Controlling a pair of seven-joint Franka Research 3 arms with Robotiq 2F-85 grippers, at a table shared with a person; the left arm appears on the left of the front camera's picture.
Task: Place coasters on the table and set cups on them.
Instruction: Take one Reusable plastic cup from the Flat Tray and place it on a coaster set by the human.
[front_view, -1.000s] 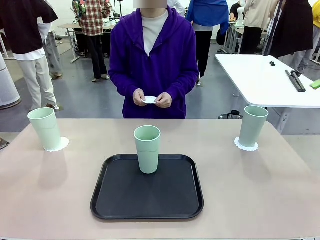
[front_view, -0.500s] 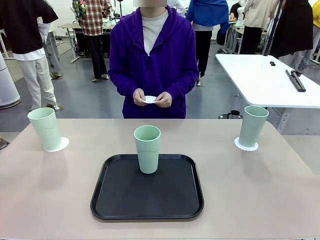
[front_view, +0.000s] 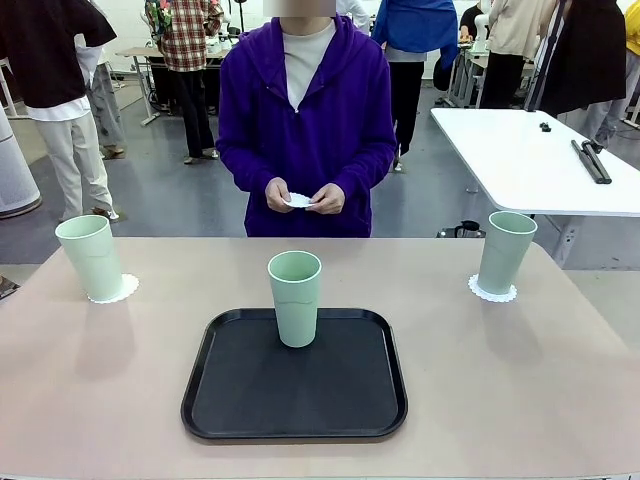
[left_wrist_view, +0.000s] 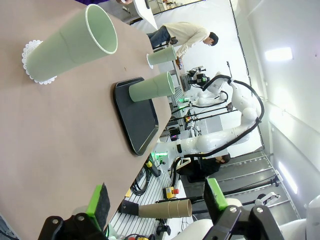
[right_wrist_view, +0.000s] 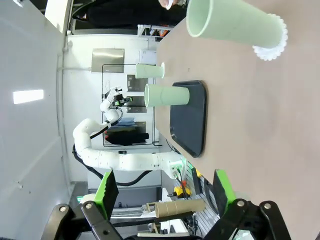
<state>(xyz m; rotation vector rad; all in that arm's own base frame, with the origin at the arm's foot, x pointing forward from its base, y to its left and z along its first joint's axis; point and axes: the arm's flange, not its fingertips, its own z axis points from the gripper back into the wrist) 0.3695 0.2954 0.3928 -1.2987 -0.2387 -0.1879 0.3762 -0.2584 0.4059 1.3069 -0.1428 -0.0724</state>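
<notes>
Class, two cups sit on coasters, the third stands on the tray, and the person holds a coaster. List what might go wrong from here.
The middle cup is tall and narrows toward its base, so a sideways nudge may tip it on the tray. The coaster in the person's hands looks thin; once laid down, it may slide as the cup lands. The left cup stands near the table's far corner, where a careless sweep might knock it.
</notes>
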